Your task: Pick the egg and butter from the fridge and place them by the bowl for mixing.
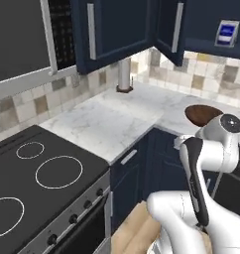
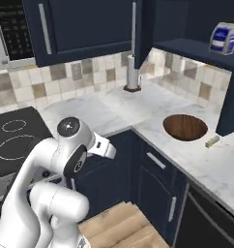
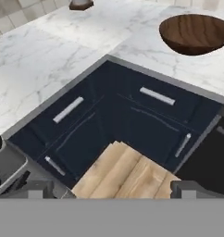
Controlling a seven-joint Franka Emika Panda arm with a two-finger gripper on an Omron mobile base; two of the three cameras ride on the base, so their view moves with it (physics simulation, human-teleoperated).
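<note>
at one o'clock from my gripper [image 3: 107, 187], jaws wide and empty, sits the bowl [image 3: 196, 33]; butter [image 2: 212, 141] just beside it.

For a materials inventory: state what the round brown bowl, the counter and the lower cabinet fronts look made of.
Round dark brown bowl: seemingly wood, smooth, with grain streaks inside. White grey-veined counter: looks like polished marble or an imitation, given the veining. Navy lower cabinet fronts: flat matte painted panels, base material unclear, with silvery bar handles, probably metal.
</note>
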